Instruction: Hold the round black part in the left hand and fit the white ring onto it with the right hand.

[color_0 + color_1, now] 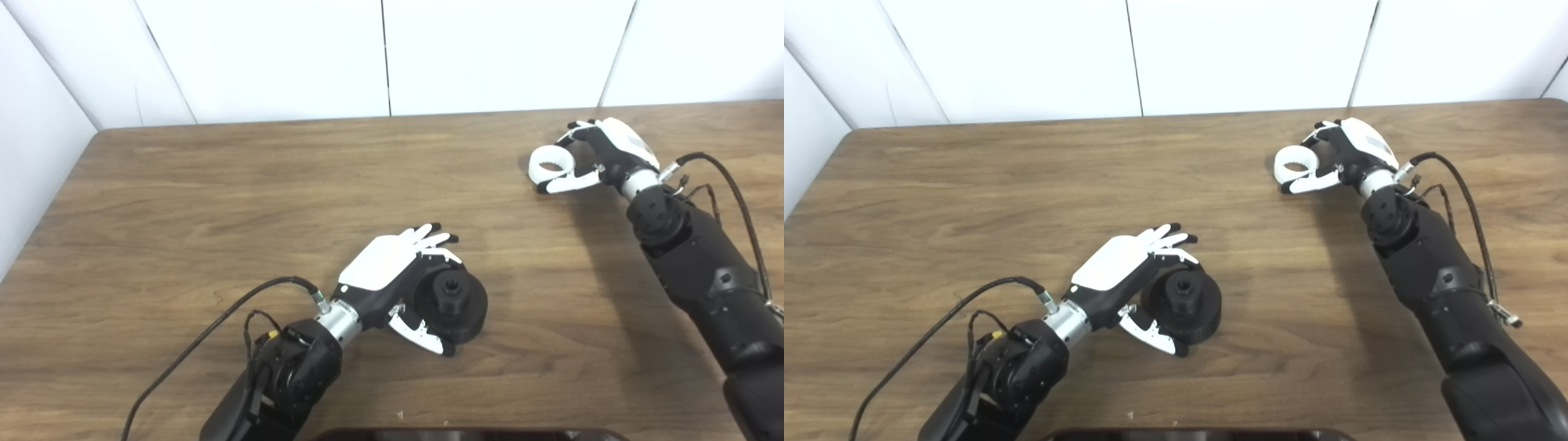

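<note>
Even, bright light is falling from overhead across both views; the white wall panels (502, 55) along the top of the frame are washing out almost to blank; the wooden table (184, 202) is showing a soft pale sheen through its middle; a broad, soft shadow is lying on the wood just left of the right arm (704, 263), and a fainter one is sitting under the left hand (392, 269); detail is looking slightly soft and compressed throughout; the table's far edge is bowing slightly.
</note>
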Controlling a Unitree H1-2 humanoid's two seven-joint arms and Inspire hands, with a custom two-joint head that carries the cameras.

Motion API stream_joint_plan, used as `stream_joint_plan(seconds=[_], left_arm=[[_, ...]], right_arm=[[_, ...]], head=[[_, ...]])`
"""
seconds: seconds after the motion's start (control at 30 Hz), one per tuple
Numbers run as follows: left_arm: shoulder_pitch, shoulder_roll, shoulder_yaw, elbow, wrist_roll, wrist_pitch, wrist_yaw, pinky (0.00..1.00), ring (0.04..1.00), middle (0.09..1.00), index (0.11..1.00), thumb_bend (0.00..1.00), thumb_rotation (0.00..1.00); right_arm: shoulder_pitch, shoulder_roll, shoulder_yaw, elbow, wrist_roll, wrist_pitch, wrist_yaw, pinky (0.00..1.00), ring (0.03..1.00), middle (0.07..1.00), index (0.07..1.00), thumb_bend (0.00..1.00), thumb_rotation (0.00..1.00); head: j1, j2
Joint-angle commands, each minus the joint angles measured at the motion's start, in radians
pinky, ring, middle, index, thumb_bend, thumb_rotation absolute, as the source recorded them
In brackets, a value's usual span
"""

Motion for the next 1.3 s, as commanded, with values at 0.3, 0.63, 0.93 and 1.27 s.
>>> stream_joint_plan(seconds=[0.3,0.63,0.93,1.27], left_arm=[[0.005,-0.009,-0.024,0.038,0.034,0.000,-0.022,0.98,1.000,0.933,0.602,0.92,0.23],[0.006,-0.017,-0.026,0.035,0.043,0.005,-0.024,0.99,1.000,0.935,0.604,0.91,0.24],[0.011,-0.022,-0.025,0.040,0.044,0.007,-0.022,0.99,1.000,0.937,0.600,0.92,0.24],[0.008,-0.025,-0.028,0.053,0.050,-0.004,-0.013,0.99,1.000,0.934,0.601,0.91,0.23]], right_arm=[[-0.055,-0.020,-0.018,0.000,0.005,-0.051,-0.029,1.00,0.997,0.897,0.493,0.52,0.15],[-0.046,-0.025,-0.027,-0.012,0.014,-0.065,-0.032,0.96,0.976,0.879,0.491,0.52,0.15],[0.014,-0.044,-0.061,-0.175,0.050,-0.023,0.040,0.95,0.961,0.869,0.491,0.52,0.15],[0.115,-0.050,-0.121,-0.444,0.115,0.067,0.147,0.91,0.941,0.862,0.490,0.52,0.15]], head=[[0.004,0.000],[0.008,0.003],[0.003,0.006],[0.001,0.011]])
